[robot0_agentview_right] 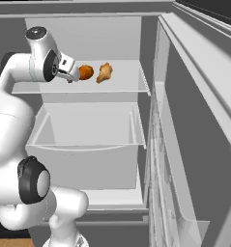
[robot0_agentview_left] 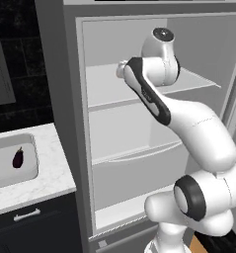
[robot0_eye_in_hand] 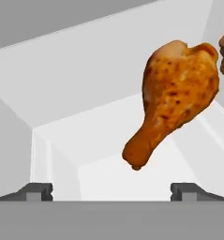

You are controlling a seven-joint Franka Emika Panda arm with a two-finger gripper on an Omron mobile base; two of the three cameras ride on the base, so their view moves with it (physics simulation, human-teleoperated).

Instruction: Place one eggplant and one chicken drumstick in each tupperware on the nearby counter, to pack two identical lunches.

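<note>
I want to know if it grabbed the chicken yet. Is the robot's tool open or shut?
Open. In the hand view the tool's tips stand wide apart, and the nearer drumstick lies ahead on the fridge shelf, not between them.

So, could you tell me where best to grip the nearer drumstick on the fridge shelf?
Probably around the thick meaty end of the nearer drumstick, coming straight in from the fridge's open front. The open gripper already faces it, and the narrow bone end tapers, so it might slip.
</note>
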